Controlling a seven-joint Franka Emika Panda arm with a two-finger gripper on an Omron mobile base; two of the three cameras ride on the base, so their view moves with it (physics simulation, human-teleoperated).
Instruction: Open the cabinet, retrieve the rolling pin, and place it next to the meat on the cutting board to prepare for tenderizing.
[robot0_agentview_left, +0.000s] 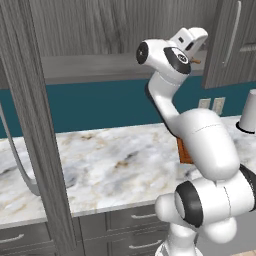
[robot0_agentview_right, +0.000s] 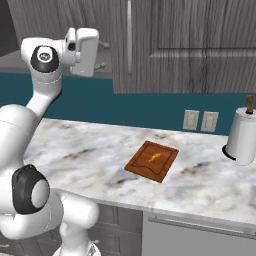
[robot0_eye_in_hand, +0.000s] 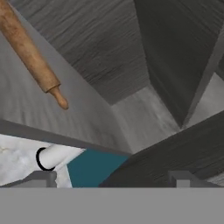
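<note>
1. At the left of the left base view, an open panelled door (robot0_agentview_left: 35, 125) of the tall grey wood-grain cabinet (robot0_agentview_left: 100, 30) is seen edge-on, reaching down past the front edge of the white and tan marbled bench (robot0_agentview_left: 110, 165); a curved silver handle (robot0_agentview_left: 17, 160) hangs beside it.
2. Between that door and the white arm, a wide bare stretch of bench is left free.
3. The cabinet's grey shelf (robot0_agentview_left: 95, 67) is exposed above the teal back wall (robot0_agentview_right: 145, 107).
4. The white two-finger end effector (robot0_agentview_right: 105, 52) is held at shelf height at the cabinet opening, just left of a door with a long slim silver bar handle (robot0_agentview_right: 129, 35). Its dark fingertips (robot0_eye_in_hand: 43, 177) are set wide apart and nothing is gripped between them.
5. In the hand view, the slim brown wooden rolling pin (robot0_eye_in_hand: 28, 52) is seen lying on the shelf inside the cabinet, one narrow handle end pointing toward the shelf's front edge; it is apart from the end effector.
6. The flat reddish-brown rectangular cutting board (robot0_agentview_right: 152, 161) is seen lying askew on the bench in the right base view, well back from the front edge.
7. The tiny orange-yellow piece of meat (robot0_agentview_right: 153, 158) is seen near the board's middle.
8. Near the bench's right end stands a white paper towel roll (robot0_agentview_right: 242, 135), with two wall outlets (robot0_agentview_right: 200, 120) between it and the board.
</note>
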